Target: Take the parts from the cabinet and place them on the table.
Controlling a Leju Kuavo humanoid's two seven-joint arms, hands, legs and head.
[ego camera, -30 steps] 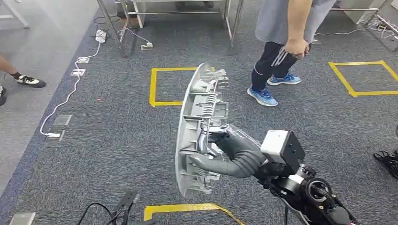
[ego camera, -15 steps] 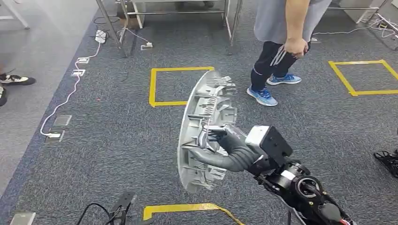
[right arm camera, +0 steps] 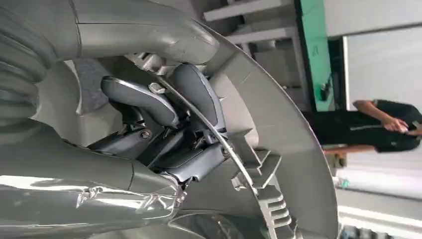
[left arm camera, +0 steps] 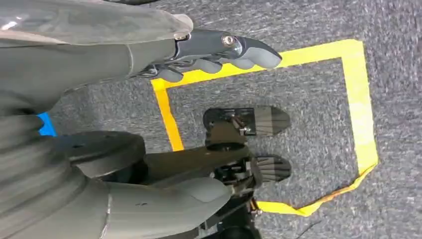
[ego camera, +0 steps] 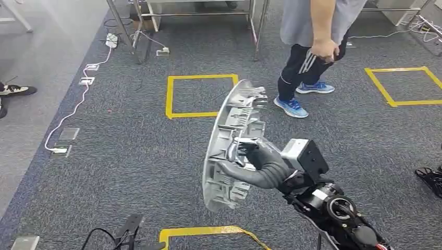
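A long curved grey plastic part (ego camera: 229, 140) with ribs and clips on its inner side stands on end in mid-air above the carpet. My right hand (ego camera: 253, 161) grips it near the middle, thumb below and fingers hooked over a rib. In the right wrist view the fingers (right arm camera: 164, 107) wrap around the ribbing of the part (right arm camera: 278, 139). My left hand (left arm camera: 199, 52) hangs above the floor with its fingers stretched out side by side and nothing in it.
A person (ego camera: 312, 47) in blue shoes stands just ahead to the right. Yellow tape squares (ego camera: 198, 96) mark the grey carpet. Metal table legs (ego camera: 260, 26) stand at the back. White cables and floor sockets (ego camera: 86, 80) run along the left. Another person's foot (ego camera: 15, 89) is at the left edge.
My right arm has carried the part slightly right and down in the picture, and its upper end now leans more to the right. The person ahead shifted a little.
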